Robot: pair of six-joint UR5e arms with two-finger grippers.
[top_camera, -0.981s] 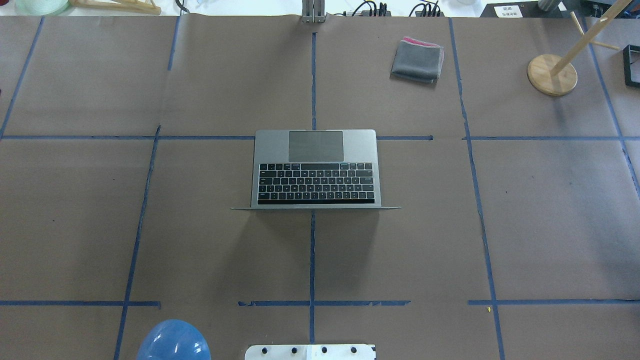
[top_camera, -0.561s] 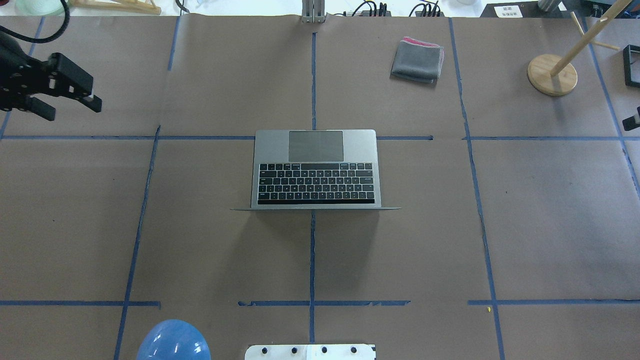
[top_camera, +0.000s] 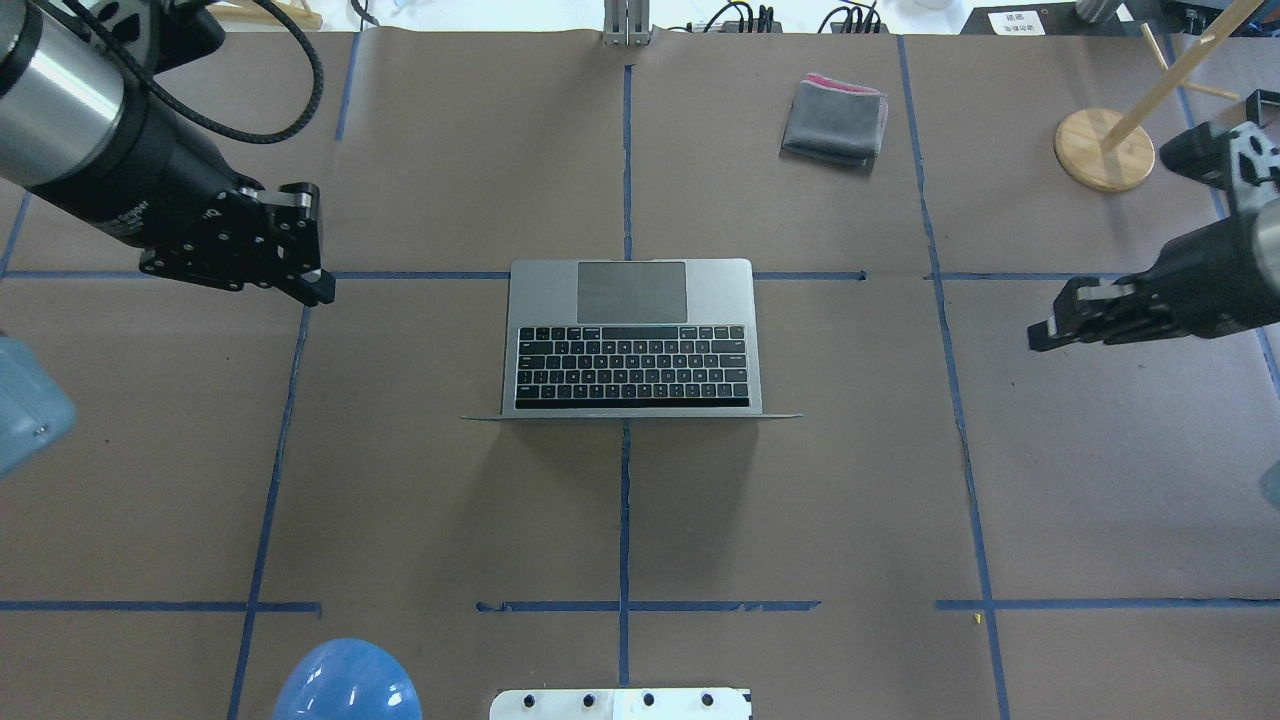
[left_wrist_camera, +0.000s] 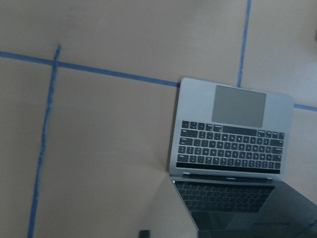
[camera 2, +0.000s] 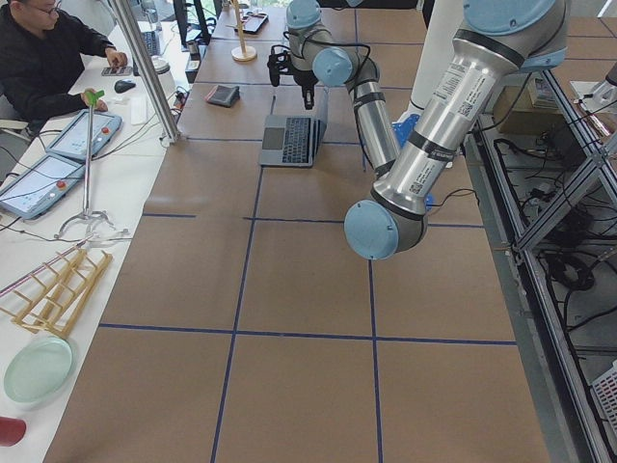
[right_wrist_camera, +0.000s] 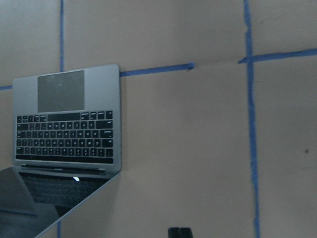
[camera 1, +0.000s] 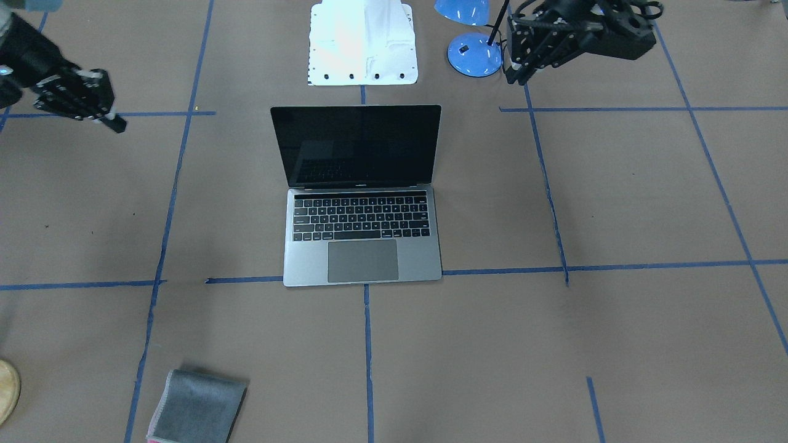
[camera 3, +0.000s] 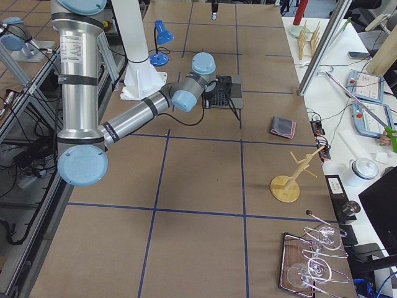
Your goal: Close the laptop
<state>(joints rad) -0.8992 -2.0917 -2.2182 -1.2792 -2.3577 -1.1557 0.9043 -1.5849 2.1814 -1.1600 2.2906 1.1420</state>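
The laptop (top_camera: 632, 340) stands open at the table's middle, its trackpad on the far side from me. Its dark screen (camera 1: 357, 147) is upright and shows edge-on from overhead. It also shows in the left wrist view (left_wrist_camera: 230, 134) and the right wrist view (right_wrist_camera: 67, 124). My left gripper (top_camera: 318, 288) hovers left of the laptop, apart from it, and looks partly open and empty; it also shows in the front view (camera 1: 512, 75). My right gripper (top_camera: 1042, 336) hovers well to the laptop's right, looks shut and empty, and shows in the front view (camera 1: 116, 125).
A folded grey cloth (top_camera: 835, 122) lies at the far right of centre. A wooden stand (top_camera: 1103, 150) stands at the far right. A blue lamp (top_camera: 345, 685) and the white robot base (top_camera: 620, 703) are at the near edge.
Both arms have come into the overhead view. The left gripper moved right and nearer the laptop; the right gripper came in from the right edge. The laptop has not moved.
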